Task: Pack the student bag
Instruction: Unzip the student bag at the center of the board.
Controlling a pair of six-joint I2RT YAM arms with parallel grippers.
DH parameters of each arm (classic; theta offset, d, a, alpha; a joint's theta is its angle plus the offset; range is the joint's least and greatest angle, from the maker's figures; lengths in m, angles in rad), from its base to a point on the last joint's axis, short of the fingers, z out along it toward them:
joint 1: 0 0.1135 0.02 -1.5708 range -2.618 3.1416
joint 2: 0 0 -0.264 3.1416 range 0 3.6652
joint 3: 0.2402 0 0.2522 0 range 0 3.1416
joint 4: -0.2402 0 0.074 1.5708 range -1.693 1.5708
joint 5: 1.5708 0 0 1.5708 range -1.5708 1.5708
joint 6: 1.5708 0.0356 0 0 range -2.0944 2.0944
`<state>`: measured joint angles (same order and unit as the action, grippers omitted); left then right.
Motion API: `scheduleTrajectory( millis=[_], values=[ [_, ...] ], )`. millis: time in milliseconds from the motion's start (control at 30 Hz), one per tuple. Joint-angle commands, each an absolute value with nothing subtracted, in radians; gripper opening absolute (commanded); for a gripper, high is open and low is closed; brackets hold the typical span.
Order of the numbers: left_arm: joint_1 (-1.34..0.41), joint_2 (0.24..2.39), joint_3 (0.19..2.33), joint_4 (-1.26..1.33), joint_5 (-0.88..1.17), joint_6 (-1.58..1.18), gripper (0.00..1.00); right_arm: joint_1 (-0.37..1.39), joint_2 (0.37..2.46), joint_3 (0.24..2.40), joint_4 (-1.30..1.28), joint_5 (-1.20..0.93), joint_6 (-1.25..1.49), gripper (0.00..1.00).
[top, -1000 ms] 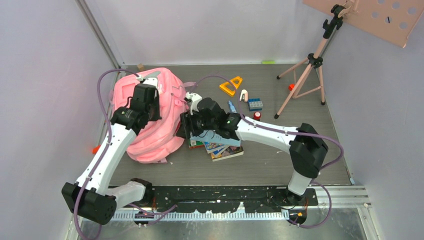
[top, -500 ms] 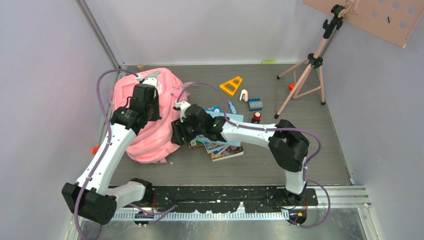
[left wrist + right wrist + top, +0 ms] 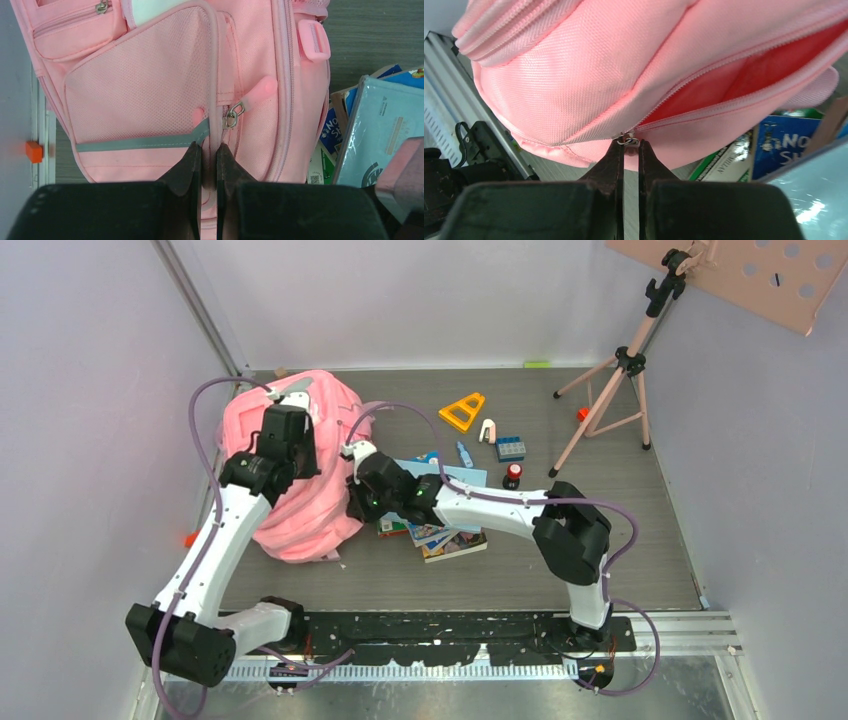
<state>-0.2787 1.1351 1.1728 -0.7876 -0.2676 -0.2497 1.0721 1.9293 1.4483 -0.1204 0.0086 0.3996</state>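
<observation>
Right gripper (image 3: 628, 146): jaws nipped together on the small metal zipper pull (image 3: 627, 140) of the main compartment, at the low end of the zip line. Left gripper (image 3: 209, 150): jaws nearly closed, pinching a raised seam on the front of the student bag (image 3: 305, 515) just below the grey trim strip (image 3: 140, 142); it reads as a bracing hold on the fabric. The bag lies on its side on the left part of the table (image 3: 600, 540), front pockets toward the left wrist camera, with both arms closed in on it. From the pull outward the zip is parted partway; the gap shows reddish-pink lining and, as far as the right wrist view reaches, nothing inside. A stack of books (image 3: 445, 538) with a pale blue folder (image 3: 455, 478) on top sits just beside the bag's right edge. Farther right and apart: a yellow triangle (image 3: 461, 411), a blue brick (image 3: 511, 448), and a few small pieces too small to name. A tripod (image 3: 610, 390) stands at the far right. Judgement: early stage. The mouth is partly open and needs widening; no item looks packed; books, folder and small items are all left to load, then zip shut.
</observation>
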Motion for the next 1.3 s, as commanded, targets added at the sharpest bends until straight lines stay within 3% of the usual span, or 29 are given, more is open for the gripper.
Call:
scheduleTrajectory(
  millis=[0,400,1067,1267],
  values=[
    [-0.256,1.159,1.262,-0.641,-0.273,-0.262,0.0,1.007,1.87,1.547,-0.209,0.098,0.377,0.0],
    [-0.249,1.381,1.316,-0.456,-0.291,-0.366,0.0,0.872,1.907,1.655,-0.405,-0.102,0.348,0.0],
    [-0.242,1.484,1.282,-0.289,-0.306,-0.538,0.0,0.994,1.961,1.611,-0.204,-0.196,0.545,0.0],
    [-0.223,1.475,1.281,-0.258,-0.195,-0.47,0.0,0.997,1.957,1.605,-0.187,-0.152,0.578,0.0]
  ],
)
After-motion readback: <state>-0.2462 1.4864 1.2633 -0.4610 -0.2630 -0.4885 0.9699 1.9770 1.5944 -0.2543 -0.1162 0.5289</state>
